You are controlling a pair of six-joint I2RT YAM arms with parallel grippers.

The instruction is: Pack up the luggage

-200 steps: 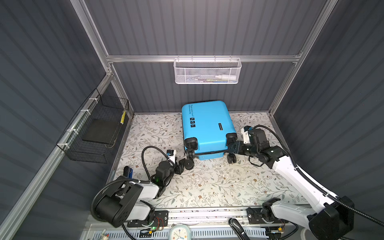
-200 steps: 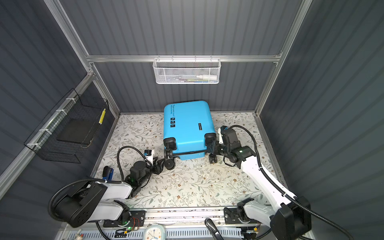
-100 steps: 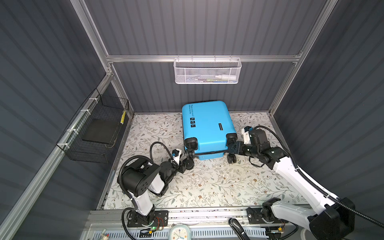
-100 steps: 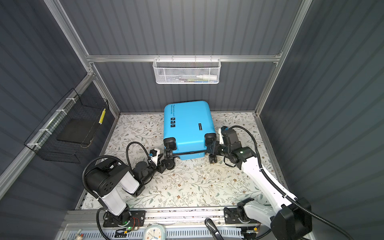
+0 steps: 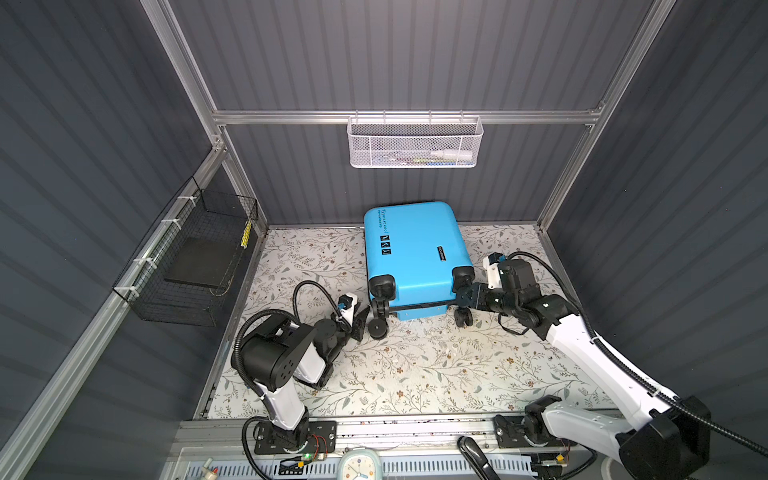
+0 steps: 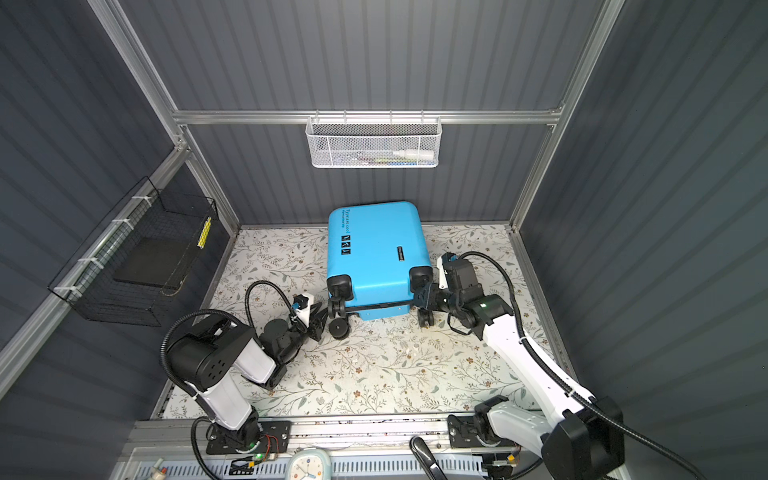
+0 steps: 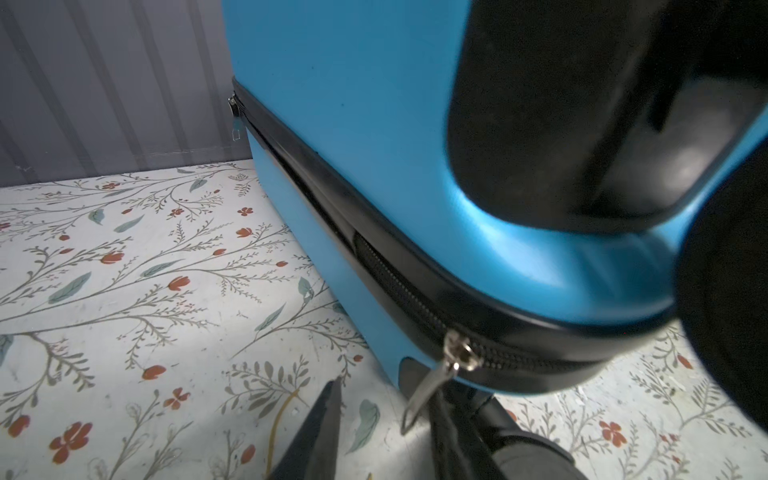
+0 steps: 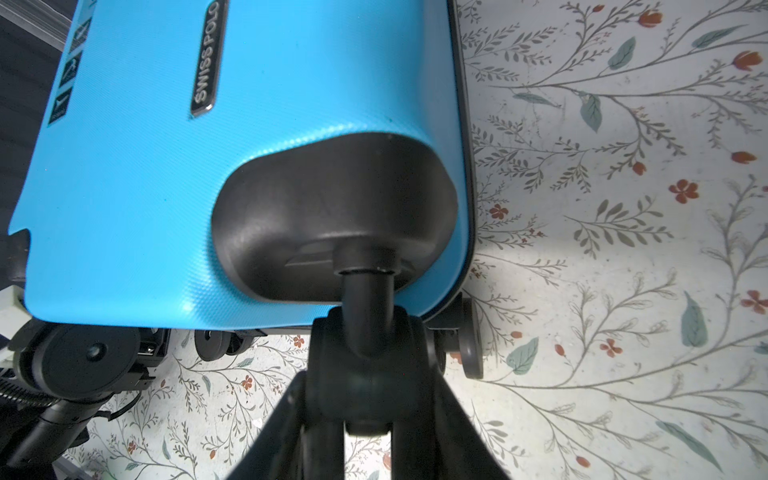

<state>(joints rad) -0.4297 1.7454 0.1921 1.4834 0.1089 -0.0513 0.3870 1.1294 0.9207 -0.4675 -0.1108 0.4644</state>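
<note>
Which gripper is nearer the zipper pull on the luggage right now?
Left. The left gripper has its open jaws bracketing the zipper pull; the right gripper clamps a caster at the luggage's other near corner.

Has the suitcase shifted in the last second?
No. In both top views the suitcase lies at the same spot by the back wall, below the white basket.

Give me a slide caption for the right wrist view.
Right gripper clamps a caster of the blue luggage lying on the floral tabletop.

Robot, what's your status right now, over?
Left pincer open, straddling zipper pull. Right pincer clamped on a wheel. Suitcase flat, lid down. Nothing blocking.
</note>
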